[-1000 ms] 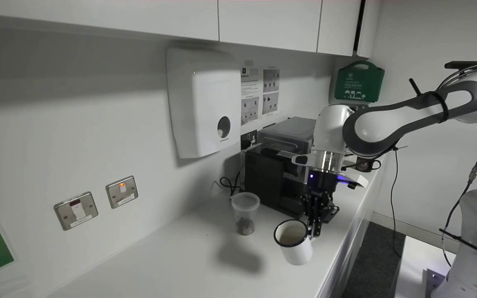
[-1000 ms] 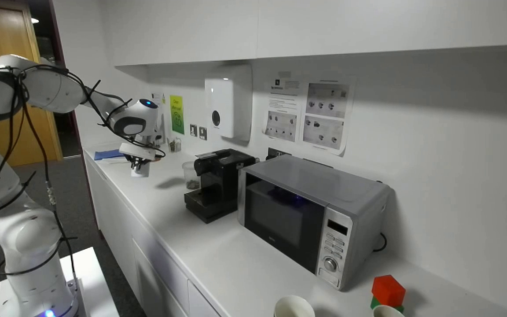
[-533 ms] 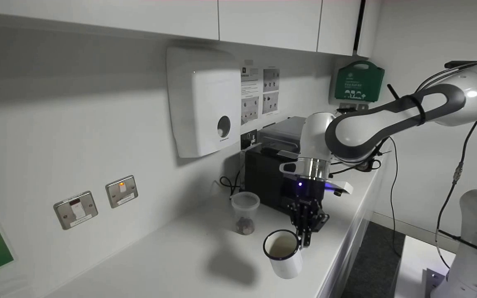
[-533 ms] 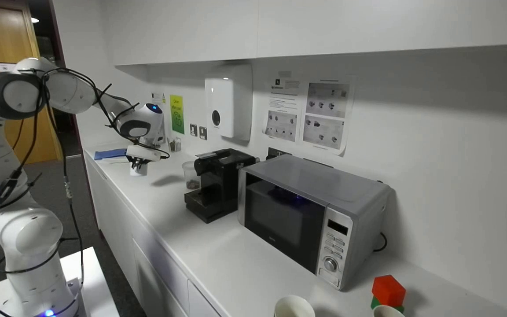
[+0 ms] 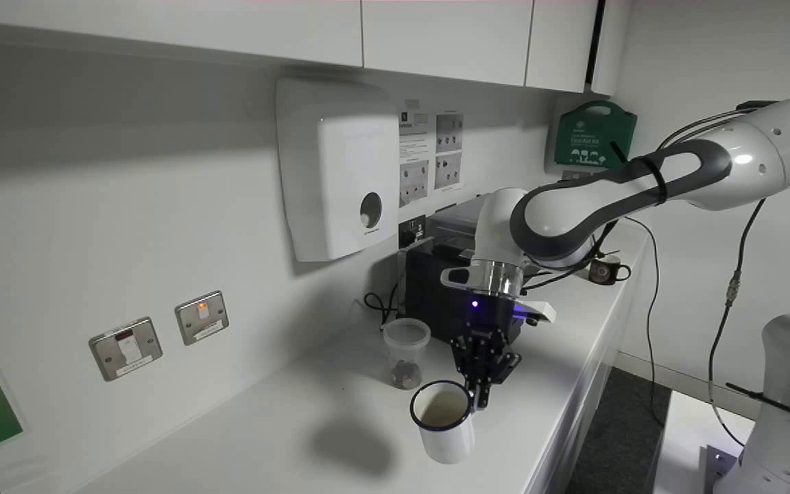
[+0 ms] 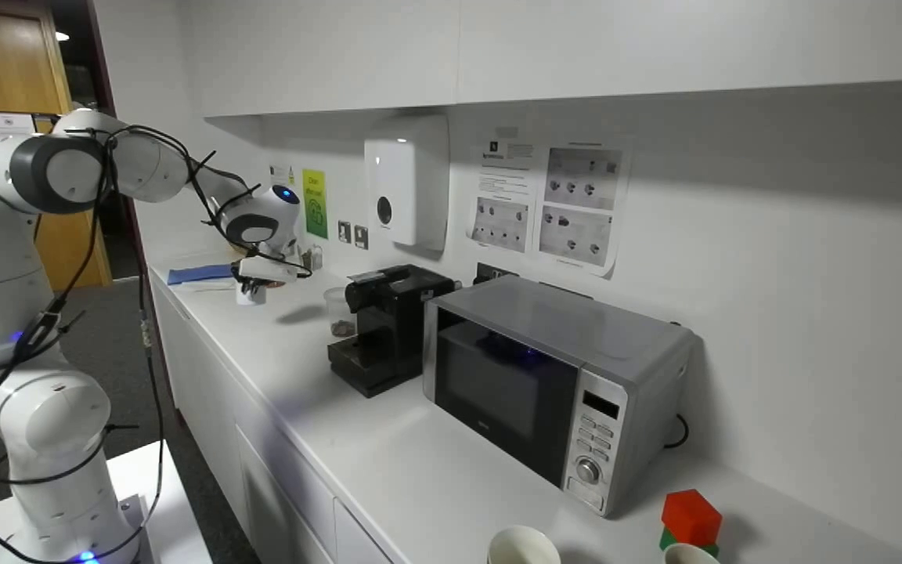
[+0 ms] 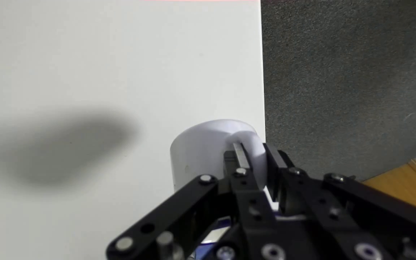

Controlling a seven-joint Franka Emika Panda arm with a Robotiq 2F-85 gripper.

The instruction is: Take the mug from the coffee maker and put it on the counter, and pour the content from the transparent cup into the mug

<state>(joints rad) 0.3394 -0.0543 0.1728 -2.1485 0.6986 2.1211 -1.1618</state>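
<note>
The white mug [image 5: 448,442] with its dark rim hangs roughly upright above the white counter [image 5: 258,446], its shadow lying apart from it. My gripper [image 7: 254,155] is shut on the mug's handle, one finger passing through the handle loop and one outside it. In the wrist view the mug's body [image 7: 199,155] sits left of the fingers; its opening is hidden there. The transparent cup [image 5: 405,343] stands on the counter closer to the wall, with small dark contents at its bottom. Just behind it is the black coffee maker [image 6: 396,321], its front recess holding no mug.
The counter's front edge runs close beside the mug, with dark floor [image 7: 338,79] beyond. A grey microwave [image 6: 521,384] stands past the coffee maker. A dark mug [image 5: 603,272], a pale cup [image 6: 523,546] and a red block [image 6: 690,517] are farther along. A blue cloth [image 6: 199,274] lies at the far end.
The arm has carried the mug away from the coffee maker, leftward in an exterior view, and it now sits in front of the transparent cup. The grip on the handle is unchanged.
</note>
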